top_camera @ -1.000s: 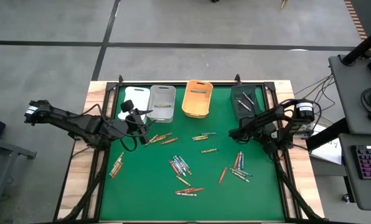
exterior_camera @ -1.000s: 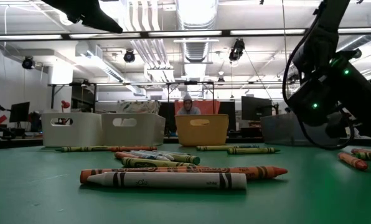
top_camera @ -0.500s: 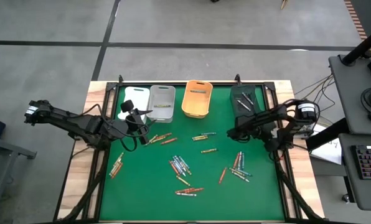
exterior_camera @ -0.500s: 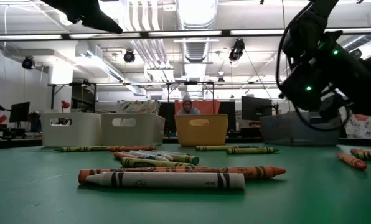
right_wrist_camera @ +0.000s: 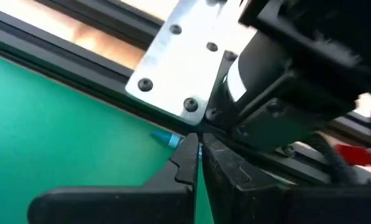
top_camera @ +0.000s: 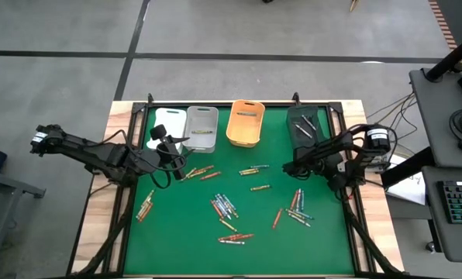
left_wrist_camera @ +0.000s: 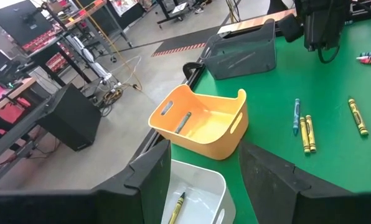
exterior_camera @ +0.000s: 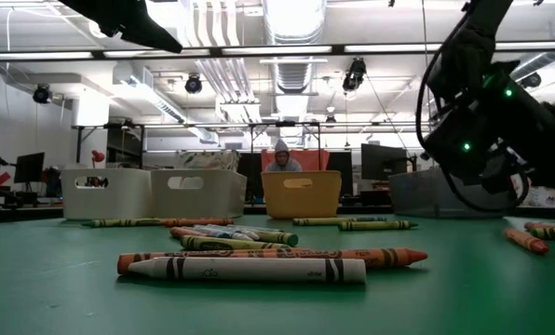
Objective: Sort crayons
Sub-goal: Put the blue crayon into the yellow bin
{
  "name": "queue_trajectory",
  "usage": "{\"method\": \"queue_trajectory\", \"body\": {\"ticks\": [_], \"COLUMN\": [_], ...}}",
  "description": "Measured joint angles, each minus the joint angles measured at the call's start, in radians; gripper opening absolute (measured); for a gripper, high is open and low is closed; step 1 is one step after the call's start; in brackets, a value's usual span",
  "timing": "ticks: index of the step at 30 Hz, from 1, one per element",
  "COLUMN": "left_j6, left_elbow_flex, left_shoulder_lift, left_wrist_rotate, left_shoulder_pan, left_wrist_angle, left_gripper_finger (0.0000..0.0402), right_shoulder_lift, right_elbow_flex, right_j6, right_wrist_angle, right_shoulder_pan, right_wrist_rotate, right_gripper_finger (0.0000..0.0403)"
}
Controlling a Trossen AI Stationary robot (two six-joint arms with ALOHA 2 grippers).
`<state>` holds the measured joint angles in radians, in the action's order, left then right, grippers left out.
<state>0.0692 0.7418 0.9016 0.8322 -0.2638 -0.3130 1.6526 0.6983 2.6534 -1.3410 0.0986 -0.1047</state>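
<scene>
Crayons (top_camera: 225,205) lie scattered on the green table mat; in the low view a white one (exterior_camera: 245,270) lies nearest. My left gripper (top_camera: 167,146) is open and empty above the near ends of the white bin (top_camera: 169,124) and the grey bin (top_camera: 202,128). In its wrist view its fingers (left_wrist_camera: 201,180) stand apart over a light bin (left_wrist_camera: 204,183) with a crayon (left_wrist_camera: 176,208) in it. My right gripper (right_wrist_camera: 198,155) is shut by the table's right rail, facing its own arm's base, with a blue crayon end (right_wrist_camera: 165,139) at its fingertips. My right gripper does not hold the blue crayon at its fingertips (right_wrist_camera: 187,152). Only one short blue end (right_wrist_camera: 165,139) shows, sticking out sideways past one finger. The fingers lie across the crayon and hide the rest of it.
An orange bin (top_camera: 245,122) and a black bin (top_camera: 305,128) holding a few crayons stand at the far edge. A black rail frames the mat (top_camera: 347,209). The right arm (exterior_camera: 482,121) fills the low view's right side. A person (exterior_camera: 280,160) sits far behind the table.
My right arm has swung a little toward the table's left and then back toward its right edge, staying above the mat. The crayons on the mat lie as before.
</scene>
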Motion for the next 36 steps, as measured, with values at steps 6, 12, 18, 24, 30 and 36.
{"method": "queue_trajectory", "body": {"ticks": [6, 12, 18, 24, 30, 36], "left_j6": [0.000, -0.001, -0.007, -0.014, -0.023, -0.052], "left_elbow_flex": [0.000, 0.000, 0.000, 0.000, 0.000, 0.000], "left_shoulder_lift": [0.000, 0.000, 0.000, -0.001, -0.001, 0.001], "left_wrist_rotate": [0.000, 0.000, 0.000, 0.000, 0.000, -0.004], "left_shoulder_pan": [0.000, 0.000, 0.000, 0.000, 0.000, 0.000], "left_wrist_angle": [-0.002, -0.002, -0.003, -0.003, -0.003, -0.002], "left_gripper_finger": [0.0172, 0.0172, 0.0172, 0.0172, 0.0172, 0.0172], "right_shoulder_lift": [0.012, 0.009, -0.021, -0.077, -0.130, -0.155], "right_elbow_flex": [-0.081, -0.083, 0.060, 0.148, 0.177, 0.240], "right_j6": [-0.002, -0.024, -0.036, -0.024, -0.366, -0.980], "right_wrist_angle": [0.111, 0.137, 0.057, -0.199, -0.156, -0.021], "right_shoulder_pan": [0.015, 0.024, 0.003, -0.008, 0.009, 0.066], "right_wrist_rotate": [0.034, 0.031, 0.018, -0.014, -0.217, -0.245], "right_gripper_finger": [0.0012, 0.0012, 0.0012, 0.0012, 0.0012, 0.0012]}}
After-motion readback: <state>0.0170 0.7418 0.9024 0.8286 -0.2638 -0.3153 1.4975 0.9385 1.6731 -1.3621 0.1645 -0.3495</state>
